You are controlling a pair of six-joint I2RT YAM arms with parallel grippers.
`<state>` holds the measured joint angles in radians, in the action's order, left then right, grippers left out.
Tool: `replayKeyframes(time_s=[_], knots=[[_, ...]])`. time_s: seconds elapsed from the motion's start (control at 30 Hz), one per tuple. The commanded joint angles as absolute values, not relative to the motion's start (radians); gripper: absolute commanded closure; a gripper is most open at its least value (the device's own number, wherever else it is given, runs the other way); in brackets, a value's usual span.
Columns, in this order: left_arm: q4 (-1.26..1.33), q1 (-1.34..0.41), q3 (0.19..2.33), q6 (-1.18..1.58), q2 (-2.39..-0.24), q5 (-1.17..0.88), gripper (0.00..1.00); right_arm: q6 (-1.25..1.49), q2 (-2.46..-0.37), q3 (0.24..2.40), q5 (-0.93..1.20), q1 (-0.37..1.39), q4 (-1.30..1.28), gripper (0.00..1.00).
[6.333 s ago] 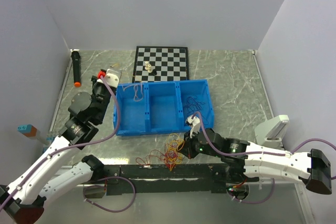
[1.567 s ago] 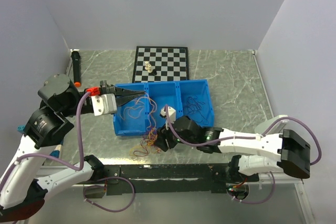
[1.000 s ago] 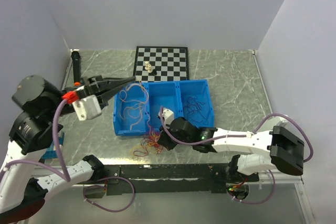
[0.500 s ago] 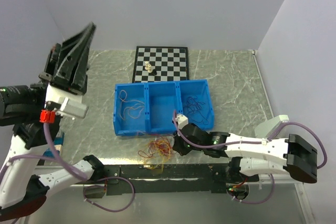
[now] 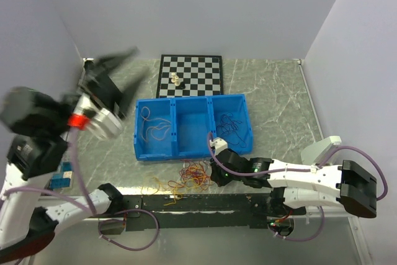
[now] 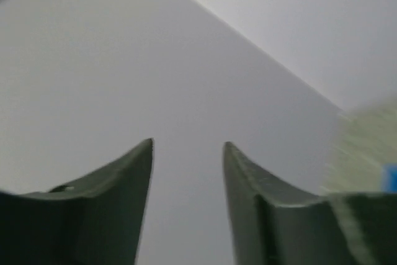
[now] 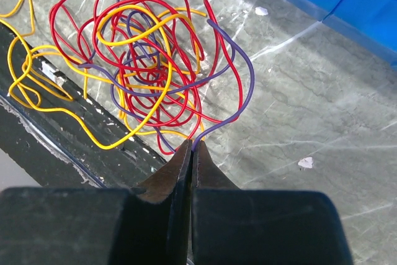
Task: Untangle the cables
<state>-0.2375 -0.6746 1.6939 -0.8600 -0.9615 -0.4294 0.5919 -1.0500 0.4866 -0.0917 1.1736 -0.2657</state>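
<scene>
Low at the desk's near edge, the right pincer (image 7: 191, 153) is clenched, its tips pressed together on a red and a purple strand where they leave the tangle (image 7: 146, 72). This tangle of red, yellow and purple cable loops lies on the desk (image 5: 279, 110) just in front of the blue bin (image 5: 192, 99). A yellow strand (image 7: 25, 85) trails off its left side over the black rail (image 5: 186, 203). Inside the bin, the left compartment holds pale cables (image 5: 155, 130) and the right one dark cables (image 5: 231, 125). Behind the bin lies a chessboard (image 5: 198, 72) with a few pieces (image 5: 177, 80) on it. Up over the desk's left side, blurred in the top view, the left pincer (image 6: 187, 147) is released, its fingers spread and facing a plain wall.
</scene>
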Motion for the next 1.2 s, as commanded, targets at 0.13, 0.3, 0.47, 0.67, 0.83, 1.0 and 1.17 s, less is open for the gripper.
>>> replayKeyframes(time_s=[0.13, 0.3, 0.47, 0.67, 0.83, 1.0, 1.17], knots=[[-1.003, -0.673, 1.303, -0.892, -0.936, -0.719, 0.18, 0.623, -0.991, 0.491, -0.127, 1.170, -0.252, 1.00], [-1.173, -0.673, 1.120, -1.070, -0.957, -0.762, 0.13, 0.635, -0.969, 0.480, -0.126, 1.170, -0.242, 1.00], [-1.232, -0.676, 0.994, -1.158, -1.032, -0.770, 0.17, 0.634, -0.963, 0.497, -0.127, 1.170, -0.255, 1.00], [-1.138, -0.712, 0.853, -1.164, -1.052, -0.790, 0.23, 0.630, -0.942, 0.505, -0.133, 1.170, -0.268, 1.00], [-0.915, -0.756, 0.744, -0.979, -1.077, -0.729, 0.40, 0.624, -0.927, 0.511, -0.141, 1.170, -0.270, 1.00], [-0.726, -0.779, 0.707, -0.824, -1.117, -0.660, 0.65, 0.634, -0.893, 0.485, -0.138, 1.170, -0.247, 1.00], [-0.742, -0.819, 0.715, -0.831, -1.152, -0.667, 0.50, 0.627, -0.885, 0.474, -0.126, 1.170, -0.233, 1.00]])
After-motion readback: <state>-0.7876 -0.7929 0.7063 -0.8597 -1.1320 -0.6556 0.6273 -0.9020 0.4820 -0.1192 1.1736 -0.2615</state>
